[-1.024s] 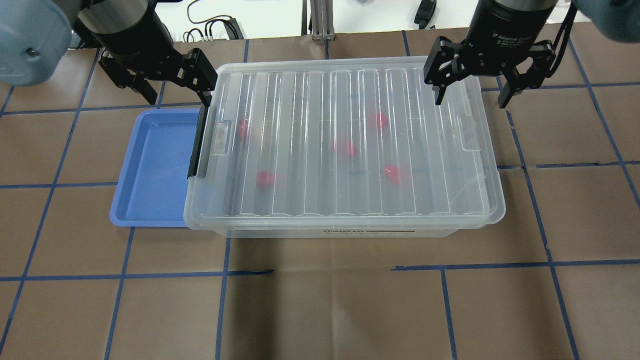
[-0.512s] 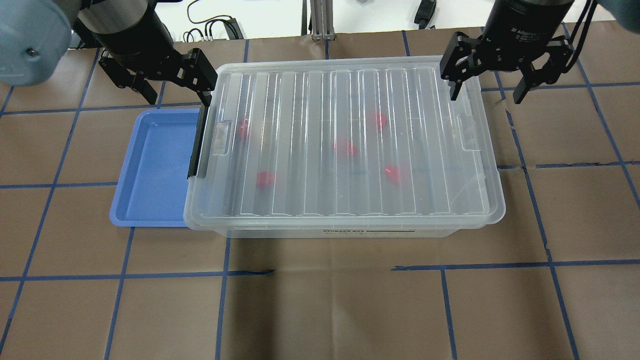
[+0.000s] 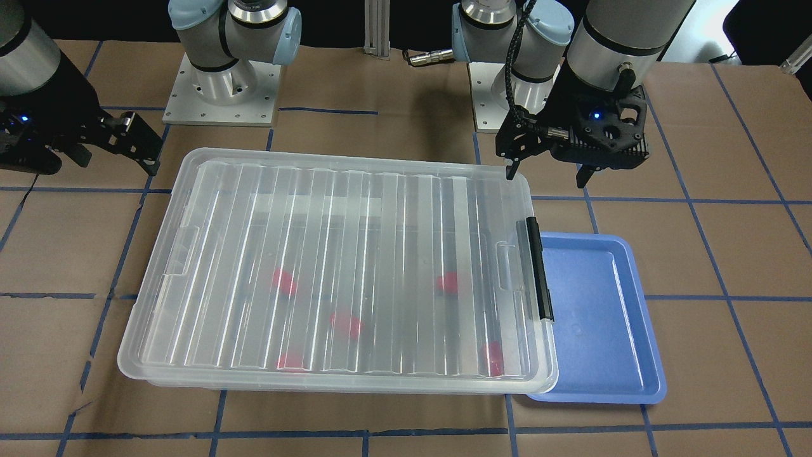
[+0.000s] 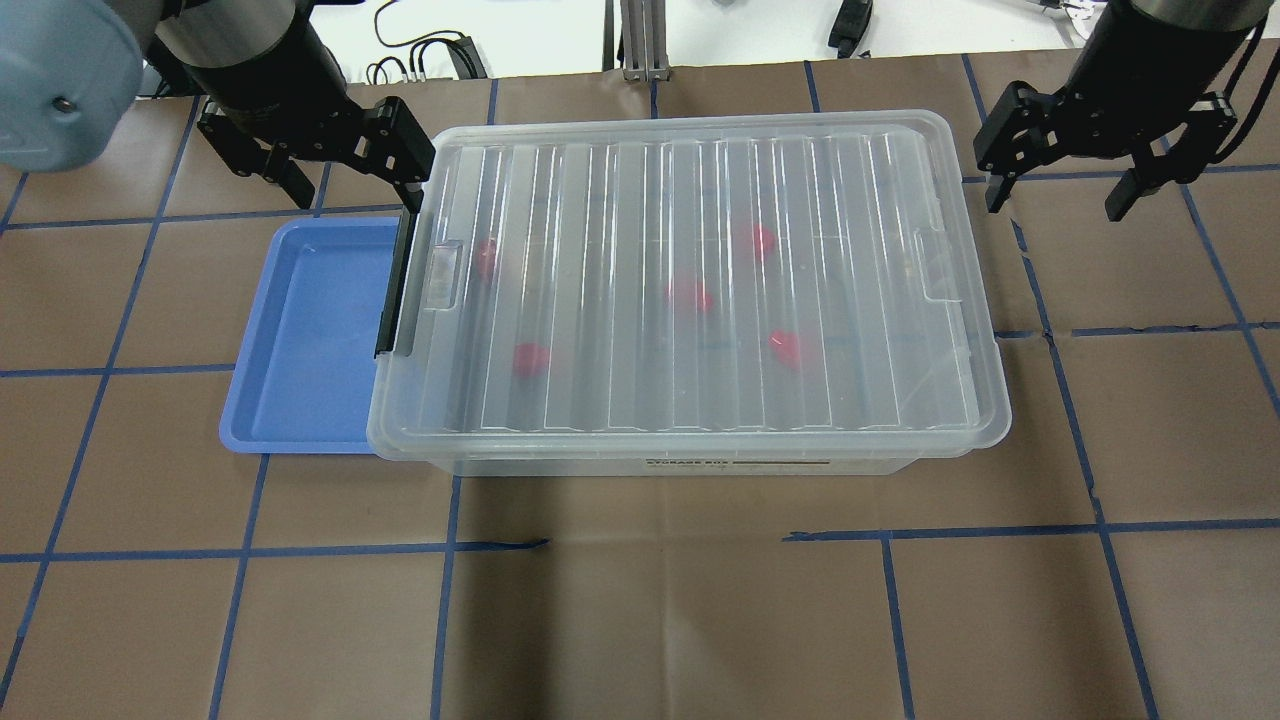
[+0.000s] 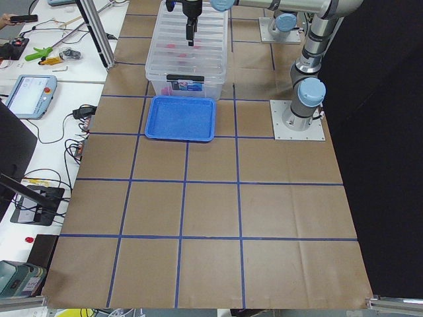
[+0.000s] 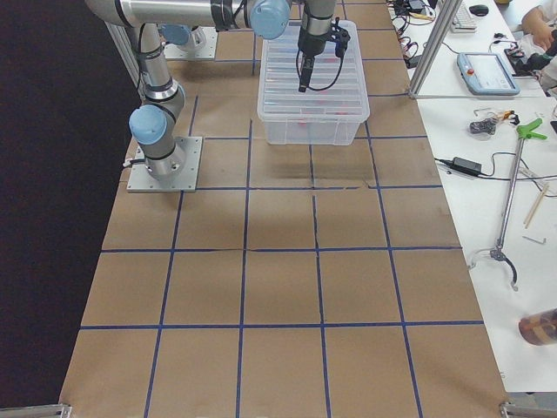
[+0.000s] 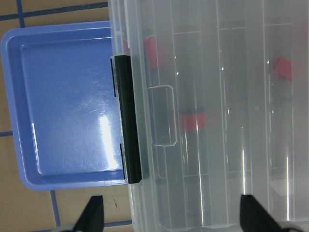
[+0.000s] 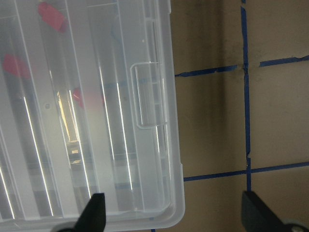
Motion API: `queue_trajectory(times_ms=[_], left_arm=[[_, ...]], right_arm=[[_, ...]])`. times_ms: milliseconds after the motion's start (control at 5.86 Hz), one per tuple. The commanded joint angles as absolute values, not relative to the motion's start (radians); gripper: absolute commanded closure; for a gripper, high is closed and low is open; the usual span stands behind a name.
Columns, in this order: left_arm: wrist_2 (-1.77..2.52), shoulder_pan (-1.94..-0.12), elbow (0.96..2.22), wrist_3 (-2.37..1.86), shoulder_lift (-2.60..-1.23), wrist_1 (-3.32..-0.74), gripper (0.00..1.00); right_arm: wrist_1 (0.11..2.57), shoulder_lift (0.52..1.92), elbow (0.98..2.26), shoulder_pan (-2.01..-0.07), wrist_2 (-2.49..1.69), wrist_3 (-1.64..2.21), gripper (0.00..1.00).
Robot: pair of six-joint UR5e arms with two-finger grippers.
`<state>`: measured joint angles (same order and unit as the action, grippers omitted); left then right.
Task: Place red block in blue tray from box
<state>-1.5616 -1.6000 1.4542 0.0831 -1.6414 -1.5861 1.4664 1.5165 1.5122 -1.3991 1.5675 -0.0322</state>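
The clear box [image 4: 690, 290] stands mid-table with its ribbed lid closed and a black latch bar [image 4: 397, 285] on its left end. Several red blocks [image 4: 690, 295] show blurred through the lid, also in the left wrist view [image 7: 193, 123]. The empty blue tray [image 4: 310, 340] lies against the box's left end, partly under its rim. My left gripper [image 4: 355, 195] is open and empty above the middle of the box's left end, straddling the latch end. My right gripper [image 4: 1054, 208] is open and empty above the middle of the box's right end.
The table is brown paper with a blue tape grid [image 4: 660, 540]. The arm bases [image 3: 222, 82] stand on the near side of the box. Cables and a metal post [image 4: 640, 40] sit at the far edge.
My right gripper has moved to the right, from above the box's right part to above its right end. The left gripper, box and tray have not moved.
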Motion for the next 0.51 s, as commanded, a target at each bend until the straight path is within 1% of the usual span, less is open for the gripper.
queue_trajectory(times_ms=[0, 341], left_arm=[[-1.562, -1.6, 1.454, 0.084, -1.641, -1.586, 0.02], [-1.562, -1.6, 1.454, 0.084, -1.641, -1.586, 0.02]], right_arm=[[1.598, 1.514, 1.628, -1.391, 1.565, -0.046, 0.0], [1.737, 1.509, 1.724, -1.391, 1.566, -0.165, 0.0]])
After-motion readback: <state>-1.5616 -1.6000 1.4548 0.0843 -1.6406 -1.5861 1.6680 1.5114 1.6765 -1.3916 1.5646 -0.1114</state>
